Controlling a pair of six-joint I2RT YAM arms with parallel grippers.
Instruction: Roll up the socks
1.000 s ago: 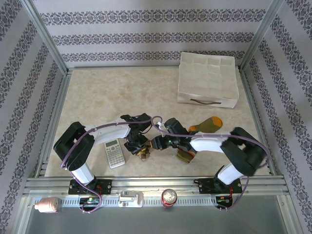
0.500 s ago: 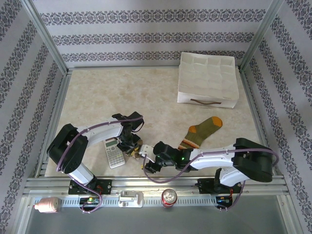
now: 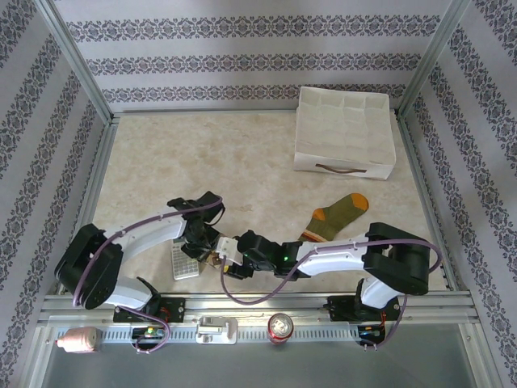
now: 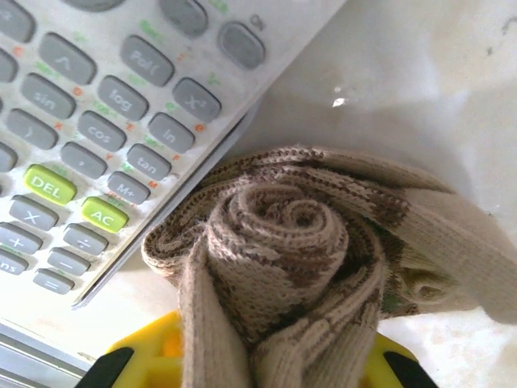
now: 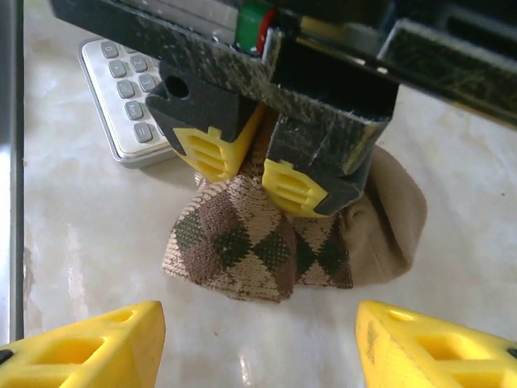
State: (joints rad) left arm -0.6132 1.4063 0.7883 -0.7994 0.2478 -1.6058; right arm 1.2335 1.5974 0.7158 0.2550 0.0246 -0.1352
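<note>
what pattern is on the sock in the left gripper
The sock has brown-and-beige argyle diamonds, clearest in the right wrist view.

The calculator just beside the left tool is showing key labels: DEL and AC on two green keys; sin, cos, tan, log, ln, M+ on grey keys.

Enclosed on three sides by walls papered in pale stripes with dark floral bands, with silver metal posts slanting up at both back corners. Floored with a beige, marble-patterned tabletop, edged at the near side by a slotted aluminium rail. Lit brightly and evenly, with only soft shadows on the stone-look surface.
</note>
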